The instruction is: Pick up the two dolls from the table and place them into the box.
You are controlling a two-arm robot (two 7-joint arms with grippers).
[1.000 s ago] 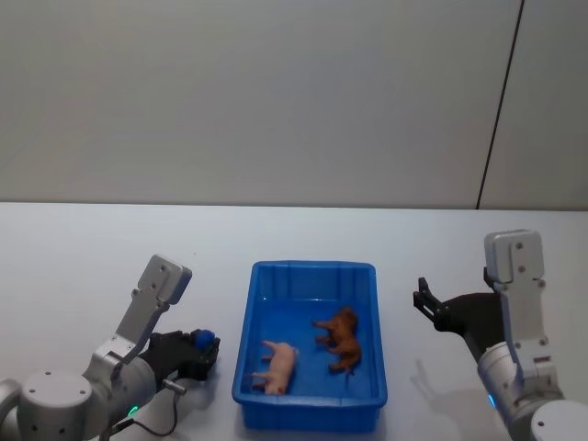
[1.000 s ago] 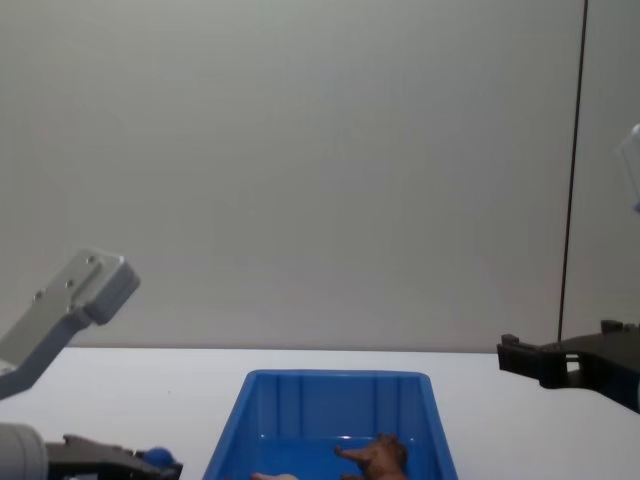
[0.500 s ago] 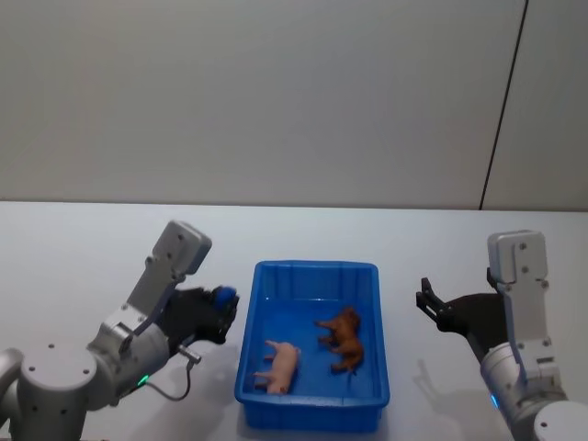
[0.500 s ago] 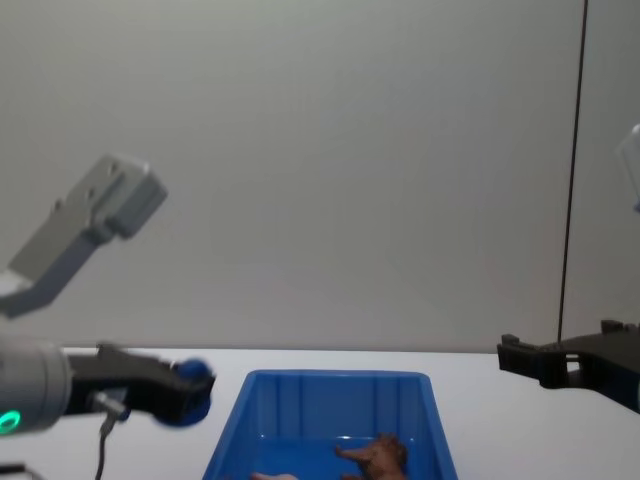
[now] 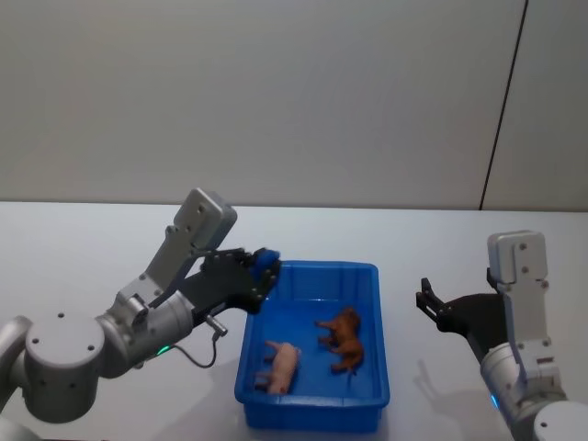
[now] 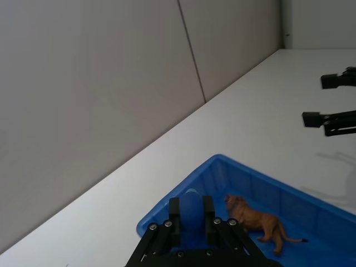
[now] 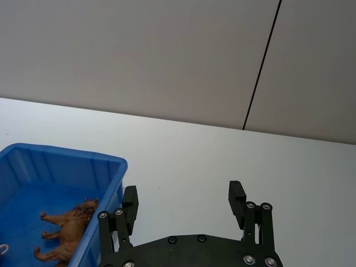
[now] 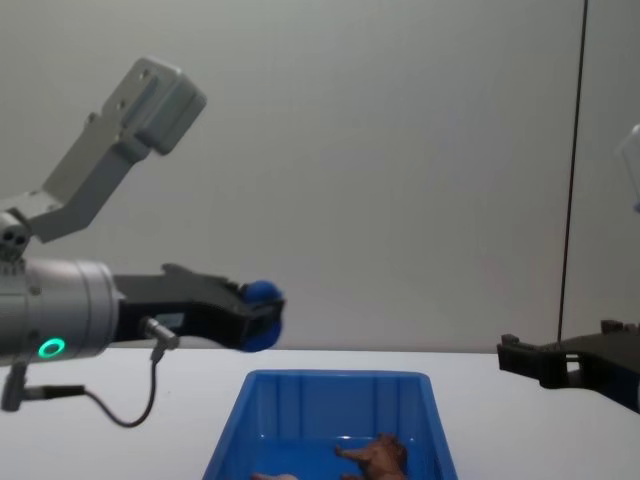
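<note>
Two dolls (image 5: 317, 351) are already lying inside the box (image 5: 312, 406), while the left claw (image 5: 265, 265) is gripping a blue ball (image 8: 262, 293) above its far-left rim, the right claw (image 7: 184, 207) idling wide beside it; releasing seems next.

Colours in front of you: mostly white, grey and blue.

You see a bright blue box (image 5: 312, 344) with ribbed walls on a plain white table (image 5: 92, 248). Inside it lie a pale pink doll (image 5: 278, 365) and a reddish-brown doll (image 5: 342, 337). Your left gripper (image 5: 260, 278) is black and carries a small blue ball (image 8: 262, 293), the same blue as the box. Your right gripper (image 5: 426, 298) is black too. Both arms are light grey, the left one showing a green light (image 8: 50, 348). The wall (image 5: 276, 92) behind is plain grey with one dark seam (image 5: 502, 110).
</note>
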